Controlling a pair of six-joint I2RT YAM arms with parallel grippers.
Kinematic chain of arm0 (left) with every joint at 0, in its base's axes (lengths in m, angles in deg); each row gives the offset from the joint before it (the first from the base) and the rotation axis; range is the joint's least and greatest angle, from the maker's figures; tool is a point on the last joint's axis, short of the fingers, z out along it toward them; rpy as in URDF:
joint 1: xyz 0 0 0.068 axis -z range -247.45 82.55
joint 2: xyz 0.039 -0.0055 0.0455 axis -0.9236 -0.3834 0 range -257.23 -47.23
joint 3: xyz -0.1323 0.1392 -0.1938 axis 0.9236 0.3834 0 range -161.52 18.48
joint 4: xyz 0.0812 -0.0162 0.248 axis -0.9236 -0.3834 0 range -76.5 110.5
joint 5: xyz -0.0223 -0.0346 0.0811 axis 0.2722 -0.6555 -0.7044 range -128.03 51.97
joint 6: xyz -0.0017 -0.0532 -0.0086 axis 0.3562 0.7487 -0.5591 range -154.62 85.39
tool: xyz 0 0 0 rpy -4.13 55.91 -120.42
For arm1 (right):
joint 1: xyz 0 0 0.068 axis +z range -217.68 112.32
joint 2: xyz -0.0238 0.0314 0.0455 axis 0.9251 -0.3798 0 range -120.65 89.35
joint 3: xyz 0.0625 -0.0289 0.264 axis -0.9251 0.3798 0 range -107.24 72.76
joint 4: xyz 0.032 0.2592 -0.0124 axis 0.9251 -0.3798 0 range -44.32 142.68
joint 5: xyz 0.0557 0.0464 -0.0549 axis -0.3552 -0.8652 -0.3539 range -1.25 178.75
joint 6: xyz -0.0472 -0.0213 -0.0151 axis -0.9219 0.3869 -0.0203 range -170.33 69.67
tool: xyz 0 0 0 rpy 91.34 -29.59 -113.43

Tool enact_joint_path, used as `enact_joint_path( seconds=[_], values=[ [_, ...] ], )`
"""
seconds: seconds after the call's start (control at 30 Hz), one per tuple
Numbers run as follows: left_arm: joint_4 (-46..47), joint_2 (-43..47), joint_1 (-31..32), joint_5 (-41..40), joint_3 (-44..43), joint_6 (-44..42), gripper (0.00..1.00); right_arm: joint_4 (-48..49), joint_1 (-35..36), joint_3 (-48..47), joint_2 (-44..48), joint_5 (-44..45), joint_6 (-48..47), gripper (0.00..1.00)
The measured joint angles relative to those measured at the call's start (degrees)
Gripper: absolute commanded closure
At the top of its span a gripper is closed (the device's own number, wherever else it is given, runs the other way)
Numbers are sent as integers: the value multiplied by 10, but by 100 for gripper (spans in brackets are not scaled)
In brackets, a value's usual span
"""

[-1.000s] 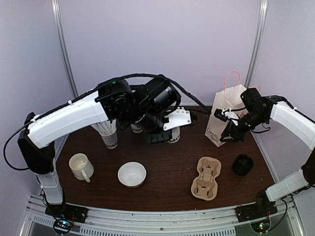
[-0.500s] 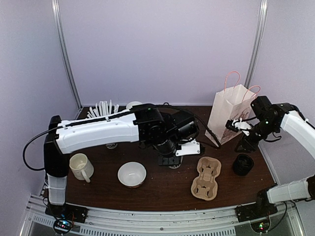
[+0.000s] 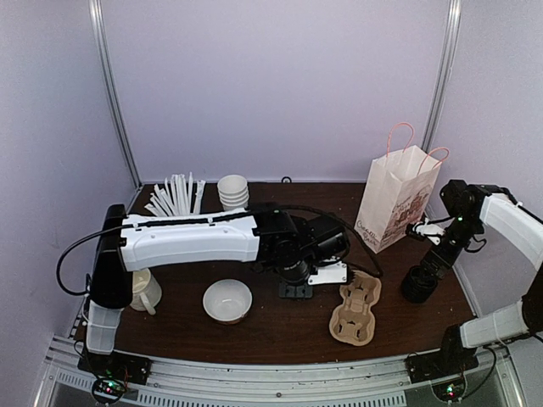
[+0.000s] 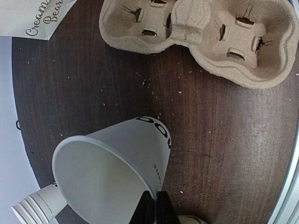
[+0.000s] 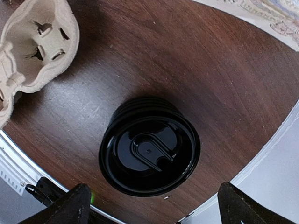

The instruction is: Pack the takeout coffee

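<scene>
A takeout coffee cup (image 4: 117, 163), white paper with black block lettering near its base, has no lid on it. My left gripper (image 4: 156, 205) is shut on its rim at the table's centre (image 3: 295, 290). The cup hangs tilted, with its base just short of the cardboard cup carrier (image 4: 196, 37) (image 3: 356, 307). Whether the base touches the table I cannot tell. A stack of black lids (image 5: 149, 149) (image 3: 419, 284) stands at the right. My right gripper (image 5: 156, 207) (image 3: 427, 264) hovers straight above it, open wide, with one finger on each side and nothing held.
A white paper bag (image 3: 397, 199) with pink handles stands at the back right, behind the lids. A handled mug (image 3: 140, 290) and a bowl (image 3: 227, 301) sit front left. Stacked paper cups and white sticks (image 3: 174, 197) are at the back.
My left arm came down at the centre with the cup. My right gripper left the bag, came over the lids and opened.
</scene>
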Motion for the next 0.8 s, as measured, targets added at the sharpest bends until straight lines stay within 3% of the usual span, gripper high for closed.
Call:
enact_joint_path(
  seconds=[0.17,0.27,0.63,0.8],
  values=[
    [15,-6,0,1,6,0,100,2,-21,0,-35,0,-1,0],
    [17,-10,0,0,8,-1,82,5,-23,0,-46,-3,-1,1],
    [24,-4,0,3,18,-3,32,11,-24,0,-67,-34,-8,1],
    [87,87,0,24,88,-1,26,11,-24,0,-75,-42,-13,1]
  ],
)
